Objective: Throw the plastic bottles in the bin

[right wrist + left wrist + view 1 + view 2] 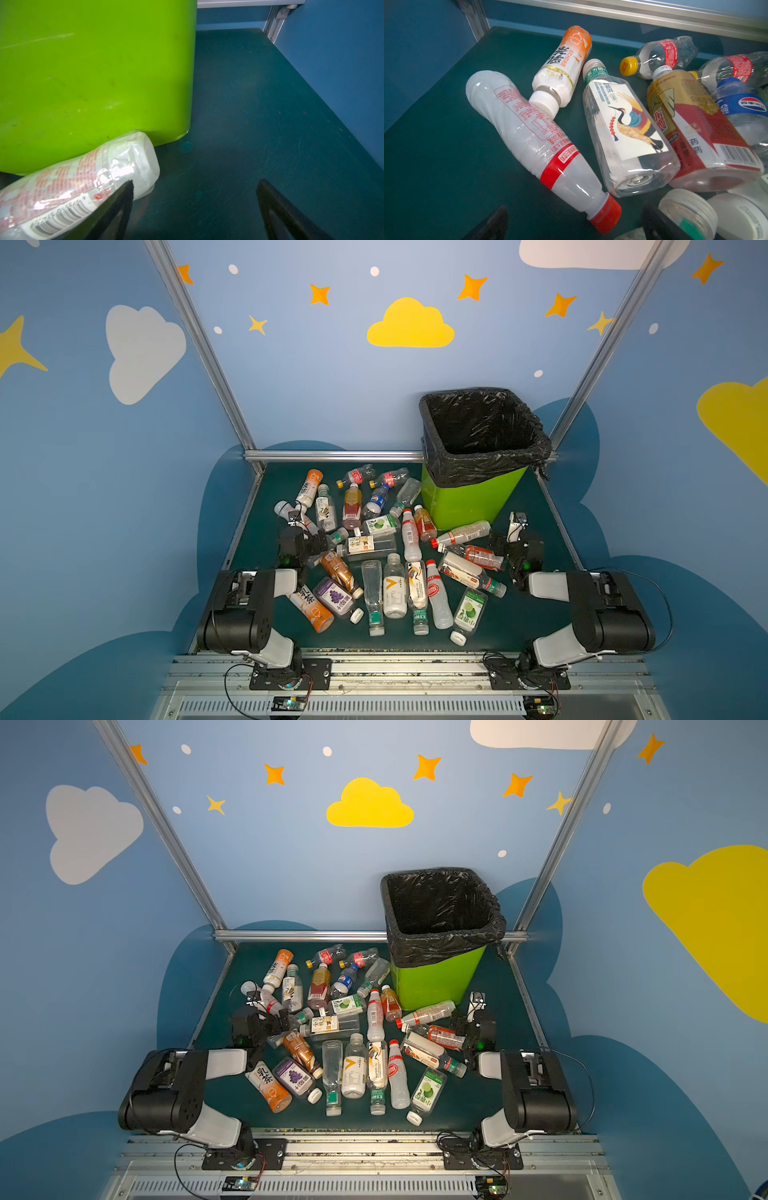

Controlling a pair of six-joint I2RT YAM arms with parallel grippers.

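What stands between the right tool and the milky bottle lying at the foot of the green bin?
Nothing visible does. The open right tool is beside the milky bottle, one finger close at its base end; the bin stands right behind it.

Open bench (pixel 270 124) is seen beside the bin (pixel 93 72); the middle is blocked by scattered plastic bottles (pixel 394 593).

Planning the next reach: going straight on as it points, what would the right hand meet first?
Likely only bare mat: the right hand, open, points past the bin, with the milky bottle just beside it. The far wall comes next; depth unclear.
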